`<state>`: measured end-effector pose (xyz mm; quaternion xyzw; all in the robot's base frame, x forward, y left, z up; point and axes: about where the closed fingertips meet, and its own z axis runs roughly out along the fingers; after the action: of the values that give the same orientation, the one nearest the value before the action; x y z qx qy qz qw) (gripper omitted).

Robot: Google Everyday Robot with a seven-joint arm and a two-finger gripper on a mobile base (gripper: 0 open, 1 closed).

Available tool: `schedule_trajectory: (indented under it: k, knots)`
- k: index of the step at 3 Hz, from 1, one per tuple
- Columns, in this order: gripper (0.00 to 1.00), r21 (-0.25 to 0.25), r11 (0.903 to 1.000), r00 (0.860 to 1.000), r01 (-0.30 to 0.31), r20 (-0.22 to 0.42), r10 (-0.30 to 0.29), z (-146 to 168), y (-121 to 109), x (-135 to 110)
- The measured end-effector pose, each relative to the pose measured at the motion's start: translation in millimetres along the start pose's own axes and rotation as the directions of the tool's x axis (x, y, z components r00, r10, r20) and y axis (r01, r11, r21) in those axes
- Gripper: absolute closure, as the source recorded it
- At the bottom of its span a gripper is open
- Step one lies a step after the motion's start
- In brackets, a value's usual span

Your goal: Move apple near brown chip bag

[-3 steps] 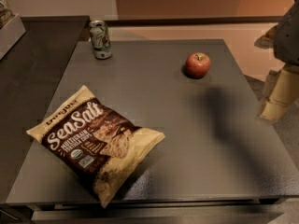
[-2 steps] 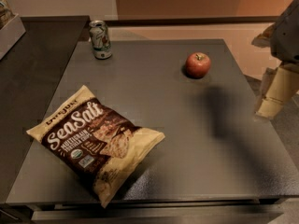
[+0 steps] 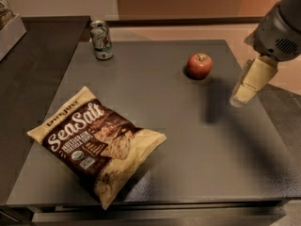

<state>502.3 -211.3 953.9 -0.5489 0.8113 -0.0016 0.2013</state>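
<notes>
A small red apple [image 3: 199, 65] with a short stem stands on the dark grey table [image 3: 188, 140], toward the back right. The brown chip bag [image 3: 96, 141], dark brown with cream edges and white "Sea Salt" lettering, lies flat at the front left. My gripper [image 3: 243, 96] hangs above the table's right side, to the right of the apple and a little nearer the front, apart from it. Its cream finger [image 3: 253, 81] points down and to the left. It holds nothing that I can see.
A green-and-white drink can [image 3: 101, 40] stands upright at the back left of the table. A darker counter [image 3: 33, 74] adjoins on the left, with a pale tray edge [image 3: 10, 36] at the far left. The table's right edge runs just under the gripper.
My gripper has moved a little to the left, toward the apple. The apple, the bag and the can have not moved.
</notes>
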Motion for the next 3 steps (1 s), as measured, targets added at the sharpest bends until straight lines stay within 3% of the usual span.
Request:
schedule_trajectory:
  k: [3]
  knots:
    - [0.00, -0.004, 0.9915, 0.981, -0.130, 0.144, 0.130, 75.1, -61.8, -41.2]
